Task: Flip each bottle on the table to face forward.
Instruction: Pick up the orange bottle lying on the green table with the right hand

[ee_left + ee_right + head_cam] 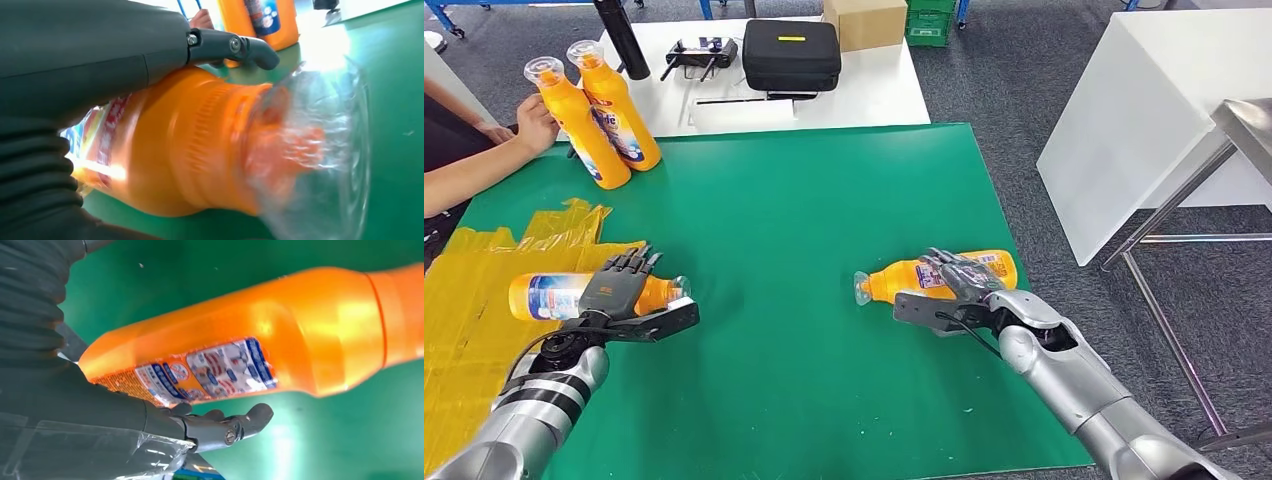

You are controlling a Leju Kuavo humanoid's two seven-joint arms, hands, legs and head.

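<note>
A: Left hand (621, 283) status?

B: Fingers draped over the neck end of an orange plastic bottle with a blue-white label (549, 296). Forefinger (235, 47) lies along the shoulder in the left wrist view. The hand is open, palm over the bottle.

A: Orientation of that one?

B: Lying on its side. Long axis runs left-right across the table, clear plastic cap (320, 150) pointing toward table centre. Base end sits over the crumpled yellow plastic sheet (484, 300), neck end over the green table mat (804, 220).

A: Right hand (959, 275)?

B: Open over a second orange plastic bottle with a printed label (914, 278), fingers over the body near the base. Right wrist view has the forefinger (225, 427) beside the labelled side, label facing the camera there. Not holding it.

A: Axis?

B: Also on its side, left-right, slightly tilted. Cap end points toward table centre, base toward the mat's right edge. So the two caps face each other, well apart.

A: Anything else on the mat?

B: Two upright orange bottles with clear caps (609, 110) at the far-left corner, touching each other. A person's hand (534, 125) rests against the left one. Behind the mat there's a white table (874, 90) with a black zip case (791, 53), a black cylinder (622, 38) and a cardboard box (864, 20).
</note>
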